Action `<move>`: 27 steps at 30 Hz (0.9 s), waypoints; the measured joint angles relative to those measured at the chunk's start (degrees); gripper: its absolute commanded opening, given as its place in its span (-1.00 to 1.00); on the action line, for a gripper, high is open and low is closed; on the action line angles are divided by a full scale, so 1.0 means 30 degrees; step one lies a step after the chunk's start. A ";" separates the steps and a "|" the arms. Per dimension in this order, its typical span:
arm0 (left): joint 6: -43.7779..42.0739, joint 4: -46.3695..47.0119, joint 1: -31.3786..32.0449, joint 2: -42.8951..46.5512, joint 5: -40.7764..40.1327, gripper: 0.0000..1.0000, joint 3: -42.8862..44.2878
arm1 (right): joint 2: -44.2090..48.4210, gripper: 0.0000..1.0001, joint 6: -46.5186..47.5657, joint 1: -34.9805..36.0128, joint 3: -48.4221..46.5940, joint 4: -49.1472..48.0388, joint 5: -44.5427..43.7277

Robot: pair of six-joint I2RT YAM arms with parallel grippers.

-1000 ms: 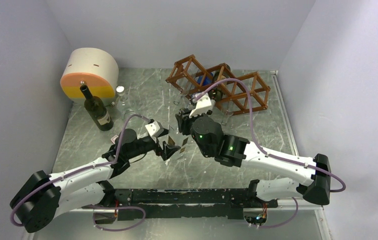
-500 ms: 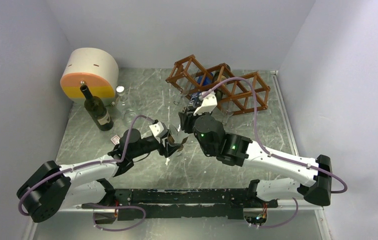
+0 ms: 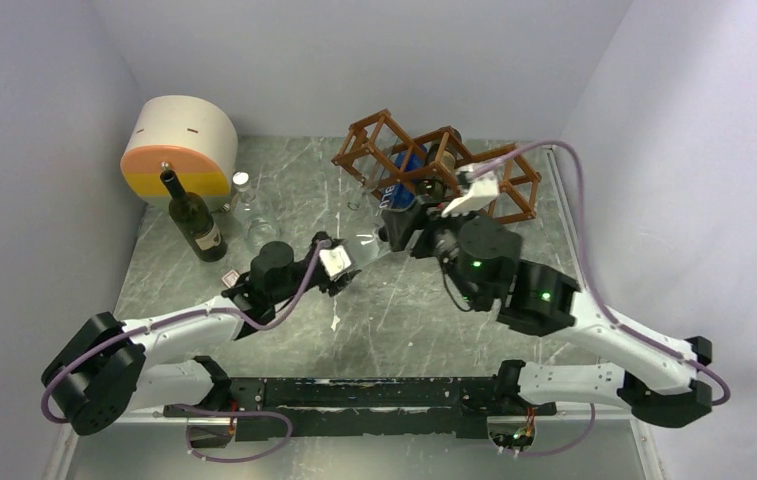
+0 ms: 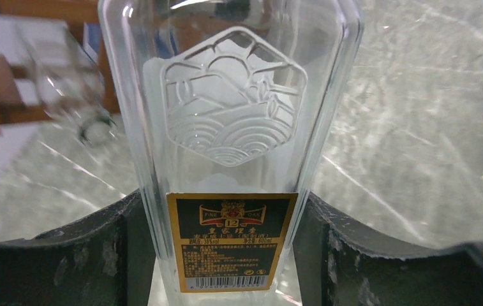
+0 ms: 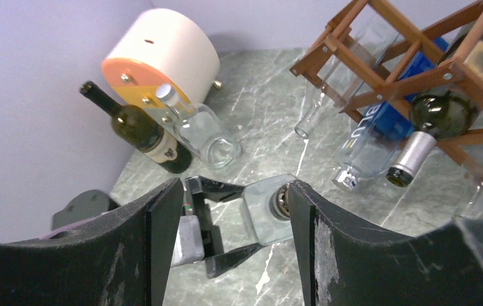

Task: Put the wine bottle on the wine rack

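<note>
My left gripper [image 3: 346,265] is shut on a clear glass bottle [image 3: 366,250] and holds it off the table, pointing toward the rack. In the left wrist view the bottle [image 4: 232,127] fills the frame, its gold-and-black label between the fingers of the left gripper [image 4: 226,213]. My right gripper [image 3: 401,226] is open just beyond the bottle's top. In the right wrist view the right gripper [image 5: 233,189] frames the bottle's capped end [image 5: 272,213] close to its right finger. The reddish-brown wine rack [image 3: 479,178] stands at the back right and also shows in the right wrist view [image 5: 417,57].
The rack holds a blue bottle [image 5: 379,124] and a dark bottle [image 5: 439,115]. A dark green wine bottle [image 3: 194,222] and a small clear bottle [image 5: 197,131] stand at the back left beside a cream-and-orange cylinder [image 3: 179,145]. Walls close in the left, back and right.
My left gripper has carried the clear bottle farther back, toward the rack. My right arm has swung right and back, its gripper now nearer the rack.
</note>
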State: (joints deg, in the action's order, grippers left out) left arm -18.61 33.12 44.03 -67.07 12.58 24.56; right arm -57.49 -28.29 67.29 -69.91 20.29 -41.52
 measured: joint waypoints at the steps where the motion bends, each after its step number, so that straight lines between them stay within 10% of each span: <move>1: -0.0852 -0.0262 0.0000 -0.0197 0.0000 -0.86 0.0459 | 0.0350 0.30 0.0000 0.0000 -0.0452 0.0583 0.0044; 14: -0.9959 -0.2266 0.0080 -0.0823 0.0408 -0.86 0.3439 | -0.0721 0.46 -0.0248 0.0000 -0.5683 0.8837 -0.0364; 27: -1.4338 -0.2397 0.1151 -0.0306 0.0386 -0.86 0.3789 | -0.3133 0.61 0.0466 -0.0401 -0.4641 0.9748 0.1574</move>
State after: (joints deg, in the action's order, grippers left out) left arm -61.63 25.93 47.48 -67.99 13.74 35.92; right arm -66.89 -26.89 66.08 -83.83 49.54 -36.80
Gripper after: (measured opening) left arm 0.684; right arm 0.801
